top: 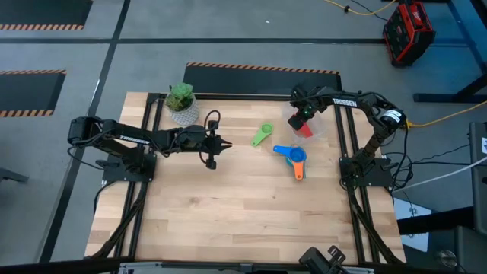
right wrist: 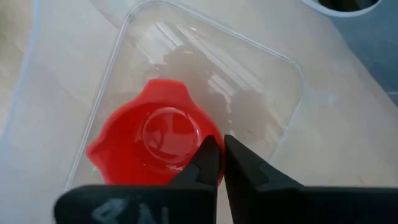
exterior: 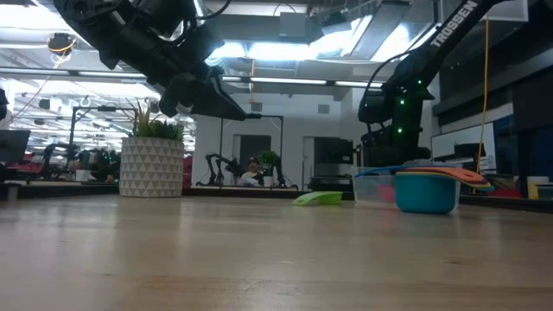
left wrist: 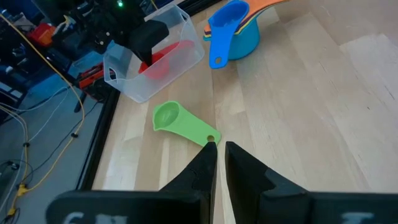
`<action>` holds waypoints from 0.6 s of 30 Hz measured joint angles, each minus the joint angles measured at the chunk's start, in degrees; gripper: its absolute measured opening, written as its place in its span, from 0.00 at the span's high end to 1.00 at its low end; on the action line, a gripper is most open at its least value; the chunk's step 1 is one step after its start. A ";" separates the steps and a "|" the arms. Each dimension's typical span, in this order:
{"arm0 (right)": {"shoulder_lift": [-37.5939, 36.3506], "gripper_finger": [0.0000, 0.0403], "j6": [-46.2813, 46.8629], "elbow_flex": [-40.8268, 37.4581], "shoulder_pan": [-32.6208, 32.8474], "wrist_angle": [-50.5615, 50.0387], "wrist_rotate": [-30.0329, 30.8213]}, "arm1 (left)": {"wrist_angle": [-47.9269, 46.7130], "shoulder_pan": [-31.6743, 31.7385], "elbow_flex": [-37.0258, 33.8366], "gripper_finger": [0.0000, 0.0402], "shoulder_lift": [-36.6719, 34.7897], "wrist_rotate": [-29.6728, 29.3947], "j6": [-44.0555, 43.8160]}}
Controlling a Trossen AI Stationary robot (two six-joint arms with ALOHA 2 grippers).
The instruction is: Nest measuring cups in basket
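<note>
One red measuring cup already lies inside the clear basket, and your right claw hangs directly above it, fingers pinched together on the cup's rim. In the high view that claw is over the basket at the table's far right side. Beyond the basket, toward the table's middle, you have a stack of cups: blue ones nested with an orange one, handles splayed. The green cup lies alone on the wood, just ahead of your left claw, whose fingers are drawn nearly together and hold nothing. That left claw sits well apart from the right one, raised off the table in the low view. Behind the left claw stands a potted plant in a white patterned pot near the table's far edge.
</note>
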 joint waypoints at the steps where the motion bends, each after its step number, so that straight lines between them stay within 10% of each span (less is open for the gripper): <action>1: 0.00 0.97 0.00 0.00 0.00 0.00 0.02 | 0.00 0.00 0.00 0.93 0.00 0.00 -0.02; 18: -5.35 0.96 -0.09 0.00 -0.02 -4.48 0.35 | 0.00 0.02 0.00 0.93 -0.01 0.02 -0.09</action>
